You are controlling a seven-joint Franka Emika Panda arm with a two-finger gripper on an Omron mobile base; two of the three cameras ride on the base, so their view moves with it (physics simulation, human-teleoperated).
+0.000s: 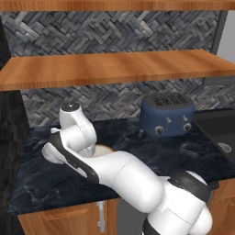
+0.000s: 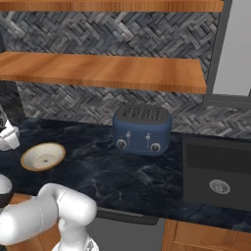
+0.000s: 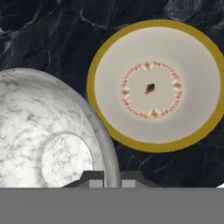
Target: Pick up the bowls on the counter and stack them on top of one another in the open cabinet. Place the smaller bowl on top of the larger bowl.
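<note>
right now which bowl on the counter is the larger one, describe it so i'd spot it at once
Start at the blue toaster on the dark marble counter and look left along the counter. The larger bowl sits there, wide and shallow. Its cream inside, orange-tan rim and dotted ring at the centre set it apart from the deeper white-grey marbled smaller bowl beside it.
</note>
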